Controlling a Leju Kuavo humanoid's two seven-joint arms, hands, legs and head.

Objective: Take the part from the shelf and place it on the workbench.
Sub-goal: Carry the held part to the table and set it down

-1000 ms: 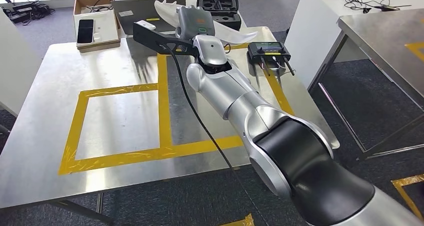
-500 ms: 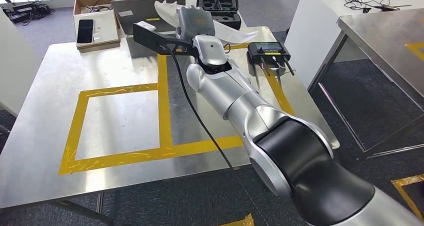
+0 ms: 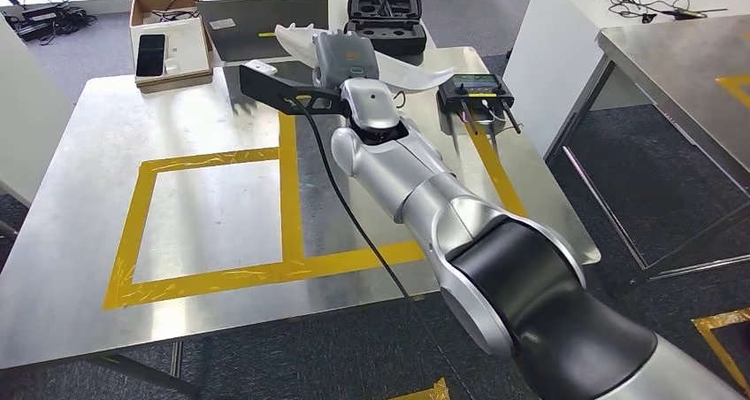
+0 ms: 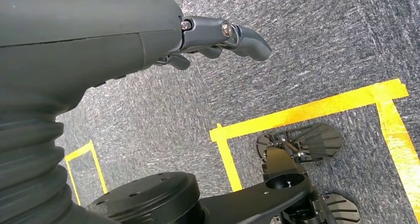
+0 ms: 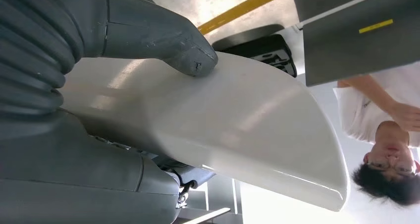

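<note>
Head view: right hand (image 3: 347,57) holds the white curved part (image 3: 409,69) above the far end of the steel workbench (image 3: 80,205), near the yellow tape outline (image 3: 287,196) and the black controller (image 3: 473,88). Pickup looks done; set-down and release are left.

Left wrist view: left hand (image 4: 213,38) hangs over grey carpet, fingers curled in, nothing in them.

Right wrist view: thick thumb (image 5: 168,40) presses on the part's smooth white face (image 5: 237,125), fingers under it. Firm hold. A person stands beyond the workbench.
</note>
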